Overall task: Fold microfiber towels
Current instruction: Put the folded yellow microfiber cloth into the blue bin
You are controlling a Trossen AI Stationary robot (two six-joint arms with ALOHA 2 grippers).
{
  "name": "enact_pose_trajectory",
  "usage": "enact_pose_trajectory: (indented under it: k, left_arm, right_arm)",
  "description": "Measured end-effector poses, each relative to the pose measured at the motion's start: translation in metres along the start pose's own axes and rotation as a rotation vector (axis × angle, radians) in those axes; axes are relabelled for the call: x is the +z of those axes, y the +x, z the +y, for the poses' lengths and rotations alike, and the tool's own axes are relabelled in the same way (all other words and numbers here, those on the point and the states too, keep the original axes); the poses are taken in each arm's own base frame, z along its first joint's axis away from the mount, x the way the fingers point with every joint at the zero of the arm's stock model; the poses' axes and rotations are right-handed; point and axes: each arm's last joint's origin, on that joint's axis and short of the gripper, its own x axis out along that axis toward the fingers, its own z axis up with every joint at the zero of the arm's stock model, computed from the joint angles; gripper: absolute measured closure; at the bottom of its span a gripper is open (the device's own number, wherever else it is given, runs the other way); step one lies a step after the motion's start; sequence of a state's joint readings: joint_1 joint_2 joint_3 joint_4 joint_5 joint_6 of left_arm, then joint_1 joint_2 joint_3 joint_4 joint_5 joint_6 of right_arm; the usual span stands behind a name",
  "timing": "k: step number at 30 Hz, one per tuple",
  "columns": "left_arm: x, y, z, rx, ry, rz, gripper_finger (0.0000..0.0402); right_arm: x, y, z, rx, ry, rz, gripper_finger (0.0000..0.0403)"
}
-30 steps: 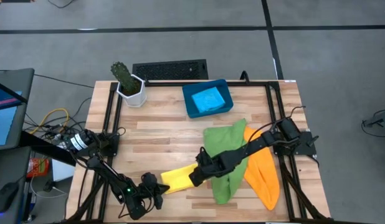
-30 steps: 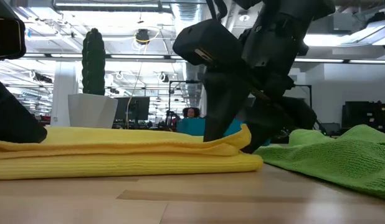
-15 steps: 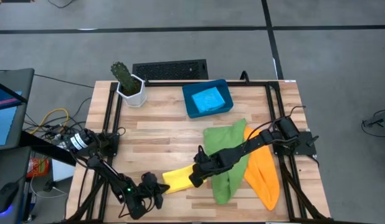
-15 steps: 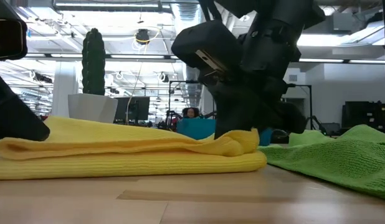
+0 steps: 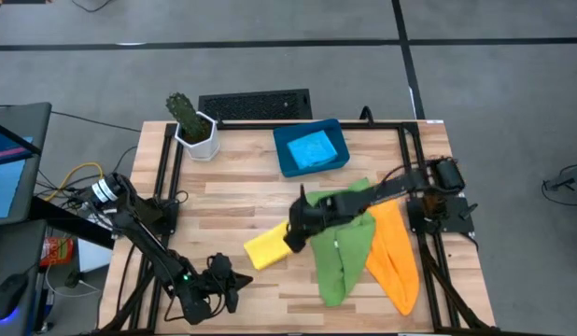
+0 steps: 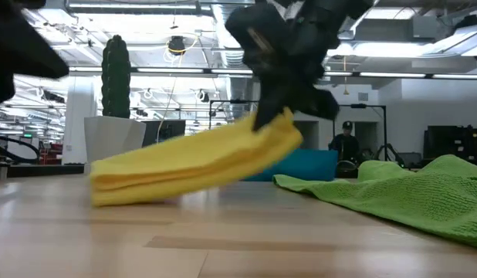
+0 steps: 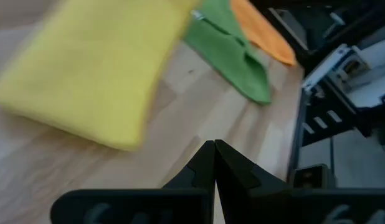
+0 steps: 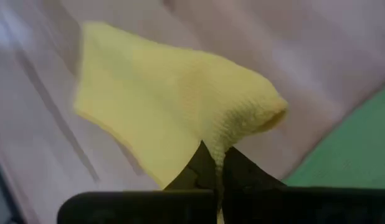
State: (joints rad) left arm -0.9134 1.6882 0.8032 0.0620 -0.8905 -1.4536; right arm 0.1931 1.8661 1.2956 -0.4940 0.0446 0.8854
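**Right claw lifting the folded yellow towel**

Nearest the front edge of the wooden counter [image 5: 232,201], we find the left claw [image 5: 223,283] with its fingers [image 7: 212,163] pressed fully together and nothing between them. It sits apart from every cloth.

Just beyond it lies the yellow towel [image 5: 267,246], folded into a narrow pad. The right claw [image 5: 296,231] is clamped tight on one end of this pad. In the low view the gripped end is raised off the counter while the opposite end [image 6: 107,185] rests on the wood, so the pad slopes upward toward the claw.

Beside the yellow towel, toward the right arm, the green towel [image 5: 340,245] lies loosely spread. The orange towel [image 5: 395,257] lies just beside it, and the two overlap along one edge.

Farther back stands the dark-blue tray [image 5: 287,163], with the light blue towel [image 5: 313,149] folded inside it. A potted cactus [image 5: 189,122] occupies the far left corner.
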Motion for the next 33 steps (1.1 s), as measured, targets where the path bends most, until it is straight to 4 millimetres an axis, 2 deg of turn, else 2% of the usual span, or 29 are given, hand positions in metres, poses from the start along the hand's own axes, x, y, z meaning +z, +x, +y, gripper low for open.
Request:
enact_pose_trajectory:
  k: [5,11,16,23,28,33]
  left_arm:
    - [0.004,-0.003,-0.003,-0.01,0.015,-0.01,0.0401]
    - [0.004,-0.003,-0.002,-0.009,0.008,-0.016,0.0401]
    - [0.004,-0.003,-0.002,-0.008,0.006,-0.017,0.0402]
    - [0.006,-0.002,-0.002,0.001,-0.01,-0.041,0.0402]
    - [0.009,0.001,-0.001,0.011,-0.031,-0.049,0.0402]
    - [0.013,0.006,0.001,0.029,-0.037,-0.062,0.0402]
  right_arm:
    - [0.041,-0.032,-0.031,-0.002,0.003,-0.089,0.0387]
    - [0.083,-0.071,-0.082,-0.026,0.023,-0.168,0.0387]
    - [0.109,-0.098,-0.128,-0.028,0.067,-0.212,0.0387]
    - [0.129,-0.112,-0.187,-0.065,0.101,-0.225,0.0387]
    - [0.134,-0.118,-0.227,-0.141,0.124,-0.196,0.0387]
    - [0.137,-0.109,-0.26,-0.166,0.147,-0.145,0.0387]
